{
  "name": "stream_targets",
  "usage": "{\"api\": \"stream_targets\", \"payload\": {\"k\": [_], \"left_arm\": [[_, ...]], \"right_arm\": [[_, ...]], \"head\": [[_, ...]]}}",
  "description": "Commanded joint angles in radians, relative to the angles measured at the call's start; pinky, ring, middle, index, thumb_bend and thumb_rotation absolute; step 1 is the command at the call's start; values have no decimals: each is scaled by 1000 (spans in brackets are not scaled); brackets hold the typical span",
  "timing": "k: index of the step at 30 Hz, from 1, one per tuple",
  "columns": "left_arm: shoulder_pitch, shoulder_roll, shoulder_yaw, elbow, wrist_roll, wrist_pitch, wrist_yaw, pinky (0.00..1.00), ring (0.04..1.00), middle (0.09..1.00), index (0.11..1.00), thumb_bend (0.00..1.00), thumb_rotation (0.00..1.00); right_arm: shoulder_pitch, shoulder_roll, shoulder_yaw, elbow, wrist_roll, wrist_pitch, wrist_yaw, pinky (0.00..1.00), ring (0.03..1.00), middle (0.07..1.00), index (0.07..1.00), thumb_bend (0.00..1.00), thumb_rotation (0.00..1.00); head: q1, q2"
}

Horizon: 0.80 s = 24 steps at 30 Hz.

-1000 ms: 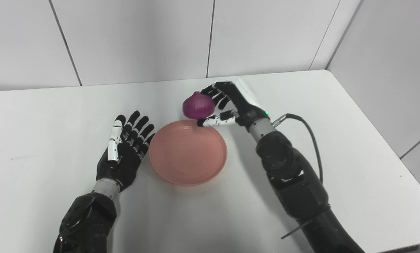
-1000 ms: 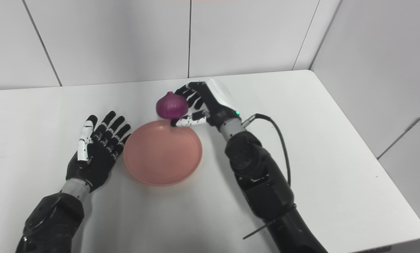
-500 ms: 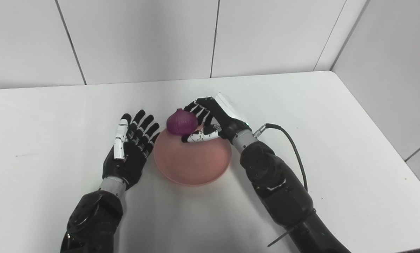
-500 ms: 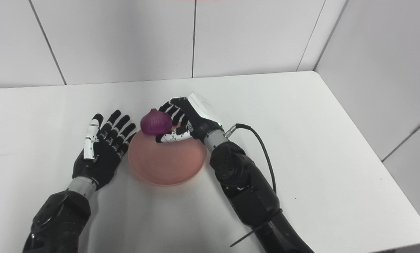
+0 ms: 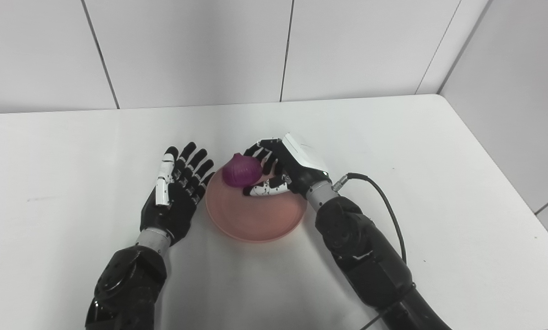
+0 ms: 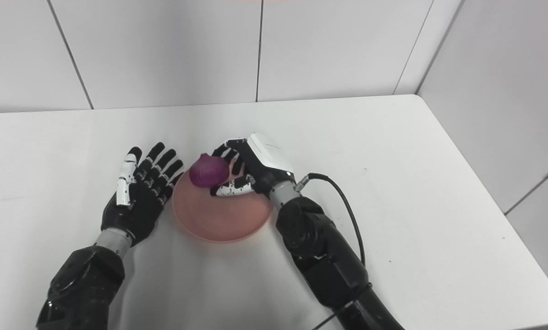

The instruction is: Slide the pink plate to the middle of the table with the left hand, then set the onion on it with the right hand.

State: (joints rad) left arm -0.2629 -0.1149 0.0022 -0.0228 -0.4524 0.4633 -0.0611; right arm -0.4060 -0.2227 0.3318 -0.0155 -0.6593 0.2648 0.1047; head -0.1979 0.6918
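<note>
Left eye view gives you the white table (image 5: 393, 151) with the pink plate (image 5: 260, 220) near its middle, a little toward the front edge. Your right hand (image 5: 285, 167) reaches in from about four o'clock of the plate and hangs over the plate's far rim, around twelve o'clock, with its white back plate turned upward. Its fingers (image 5: 262, 149) curl over the far side of the purple onion (image 5: 241, 170) and the thumb (image 5: 265, 188) sits under the near side, so the hand is clamped on the onion. You can see the onion over the far left part of the plate, around eleven o'clock, but you cannot tell from either view whether it already touches the plate or is just above it. Your left hand (image 5: 175, 195) lies at nine o'clock of the plate, palm up on the table, fingers spread apart and holding nothing; its fingertips (image 5: 205, 167) point toward the plate's left rim and look to be just beside it. A black cable (image 5: 388, 201) loops from your right wrist out toward three o'clock and back down along the forearm.
</note>
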Motion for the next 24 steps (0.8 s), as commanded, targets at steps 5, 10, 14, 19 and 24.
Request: {"api": "stream_targets", "payload": {"k": [5,10,14,19,24], "left_arm": [[0,-4,-10,-16,-6,6,4,936,956,967,955,433,1000],[1,-4,-12,-17,-6,6,7,932,954,963,952,437,1000],[3,-3,-15,-20,-12,6,13,931,952,962,952,436,1000],[1,-2,-17,-20,-15,6,15,937,956,966,957,431,1000],[0,1,-19,-19,-7,6,18,928,950,959,949,432,1000]], "right_arm": [[-9,-25,5,-45,-34,-53,-12,291,394,499,603,571,127],[5,-34,6,-47,-38,-68,-20,271,377,488,599,585,118],[13,-33,2,-47,-36,-75,-21,261,370,485,604,587,110],[20,-30,-1,-50,-60,-64,-30,326,457,572,622,680,203],[23,-26,-4,-57,-66,-57,-18,360,504,623,658,815,305]], "head": [[3,4],[2,4],[1,6],[1,6],[2,7]]}}
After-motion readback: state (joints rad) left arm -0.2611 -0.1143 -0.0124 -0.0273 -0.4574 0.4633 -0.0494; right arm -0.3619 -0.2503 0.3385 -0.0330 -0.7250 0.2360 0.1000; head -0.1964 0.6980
